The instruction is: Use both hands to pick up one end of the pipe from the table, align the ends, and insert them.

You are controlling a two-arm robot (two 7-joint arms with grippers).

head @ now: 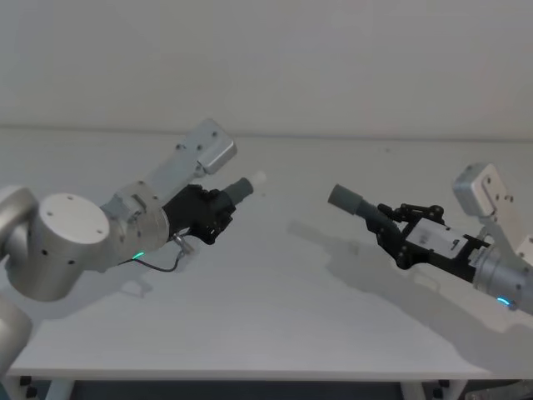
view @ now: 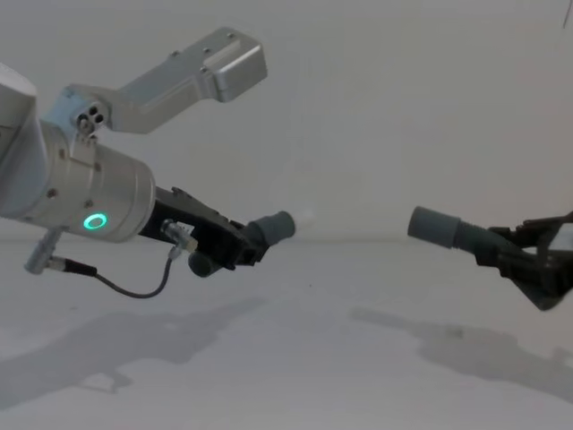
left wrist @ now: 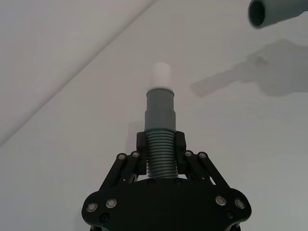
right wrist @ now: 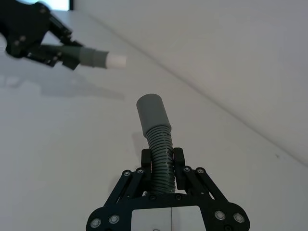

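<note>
Both pipe pieces hang in the air above the white table. My left gripper is shut on the ribbed middle of the left piece, whose narrow whitish tip points to the right. My right gripper is shut on the ribs of the right piece. Its plain open cuff faces left. The two ends face each other across a clear gap, roughly level in the chest view.
A thin black cable loop hangs under my left wrist. Shadows of both arms lie on the table below them. The table's front edge runs near the bottom of the head view, and a plain wall stands behind.
</note>
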